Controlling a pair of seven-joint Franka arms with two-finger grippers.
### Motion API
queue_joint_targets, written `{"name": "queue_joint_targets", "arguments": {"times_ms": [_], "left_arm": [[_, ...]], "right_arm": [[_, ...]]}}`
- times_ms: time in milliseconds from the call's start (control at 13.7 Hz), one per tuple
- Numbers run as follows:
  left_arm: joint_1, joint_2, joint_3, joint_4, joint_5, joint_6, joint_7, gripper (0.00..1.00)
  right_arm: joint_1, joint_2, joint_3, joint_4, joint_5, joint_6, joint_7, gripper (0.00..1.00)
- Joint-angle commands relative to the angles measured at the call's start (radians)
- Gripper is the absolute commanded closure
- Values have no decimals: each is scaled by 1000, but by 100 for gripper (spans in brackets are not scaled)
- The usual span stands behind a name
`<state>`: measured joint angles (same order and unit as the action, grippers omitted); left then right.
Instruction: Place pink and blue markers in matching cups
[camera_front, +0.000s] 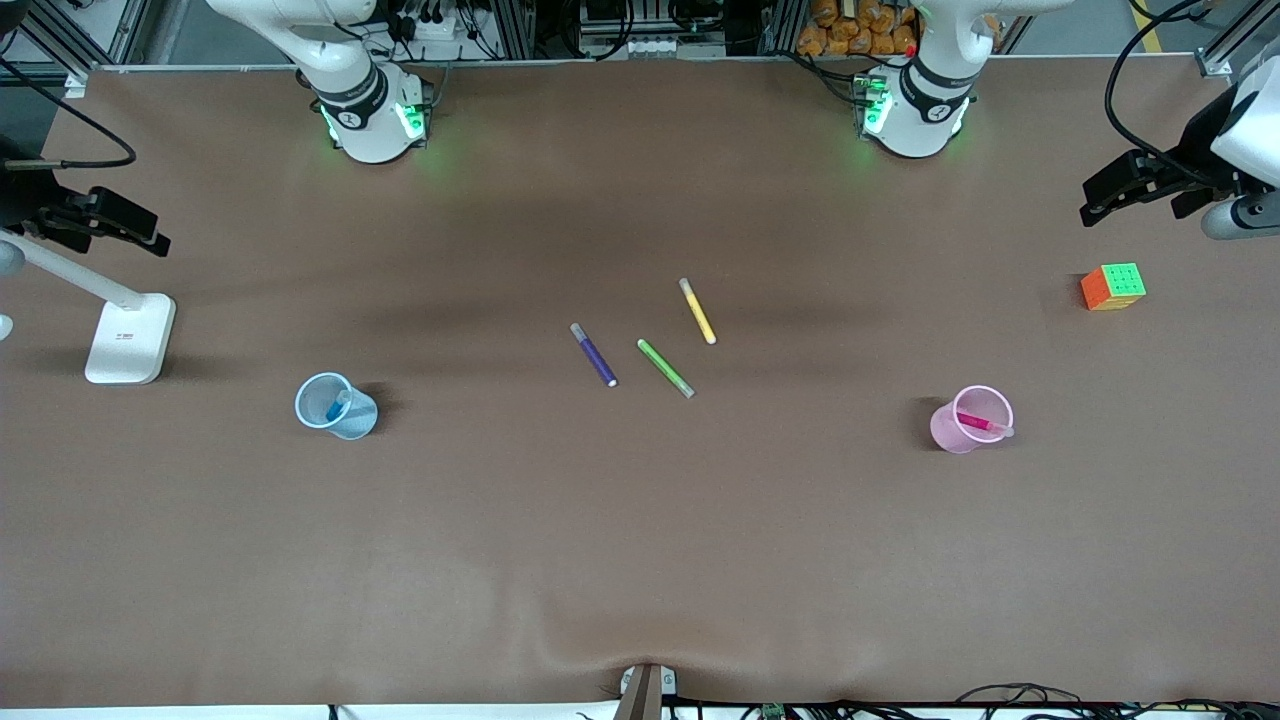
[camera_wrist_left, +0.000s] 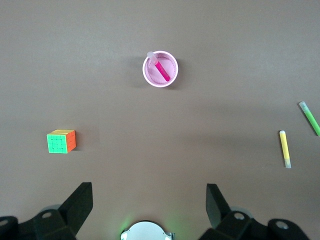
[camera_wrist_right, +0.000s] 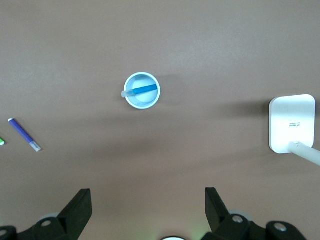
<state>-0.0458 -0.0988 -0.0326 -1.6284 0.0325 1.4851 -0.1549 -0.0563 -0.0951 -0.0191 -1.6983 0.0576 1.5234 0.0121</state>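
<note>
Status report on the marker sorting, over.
Left gripper and right gripper open, parked high. Hot pink marker in pale pink cup; bright blue marker in pale blue cup.

We see table (camera_front: 640, 560) covered in matt brown sheet, cloth-like, faint ripples at 6 o'clock edge. Pink cup (camera_front: 958, 428) and blue cup (camera_front: 340, 408): thin translucent plastic, smooth. Cube (camera_front: 1113, 286): glossy plastic tiles. Lamp base (camera_front: 128, 340): smooth white plastic. Both gripper bodies look matt black plastic to us.
</note>
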Motion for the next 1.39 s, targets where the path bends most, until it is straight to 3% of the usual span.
{"name": "queue_joint_targets", "arguments": {"times_ms": [0,292,511,1314], "left_arm": [[1,8,7,10,-23,1,23,0],[-5,16,5,13,-23,1,25,0],[-6,21,5,18,-23,1,26,0],[-2,7,3,13,-36,-14,31,0]], "right_arm": [[44,-6,-28,25,-18,-41,28,0],[65,6,-45,140,-34,-109,23,0],[121,6,-96,140,-70,-120,20,0],[76,49,-67,120,-12,-75,9,0]]}}
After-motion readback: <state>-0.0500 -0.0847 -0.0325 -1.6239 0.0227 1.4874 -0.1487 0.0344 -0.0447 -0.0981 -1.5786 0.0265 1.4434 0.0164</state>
